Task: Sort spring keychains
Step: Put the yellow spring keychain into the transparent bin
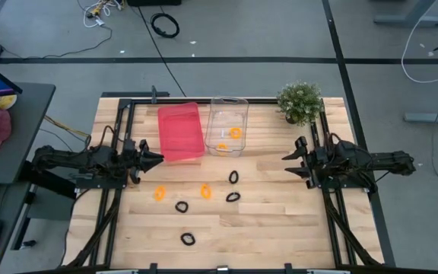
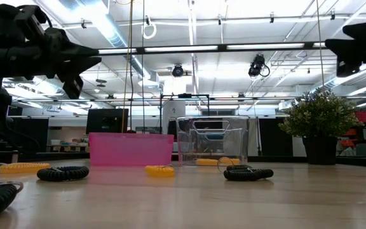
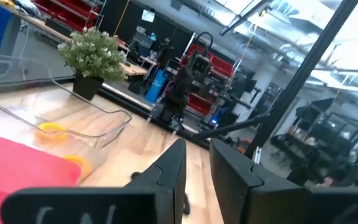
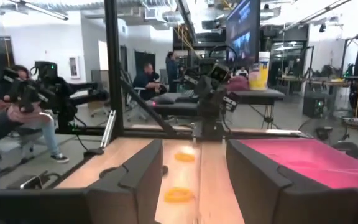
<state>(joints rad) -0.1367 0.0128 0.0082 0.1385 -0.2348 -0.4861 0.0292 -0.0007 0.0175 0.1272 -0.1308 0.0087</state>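
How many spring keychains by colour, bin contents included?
Orange spring keychains: 4, two on the table and two in the clear bin
Black spring keychains: 4
Total: 8

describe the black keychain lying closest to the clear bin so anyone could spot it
Start at the clear bin beside the pink bin at the table's far edge. Just in front of its near right corner lies a black spring keychain. It sits nearest the bin; the other black keychains lie farther forward.
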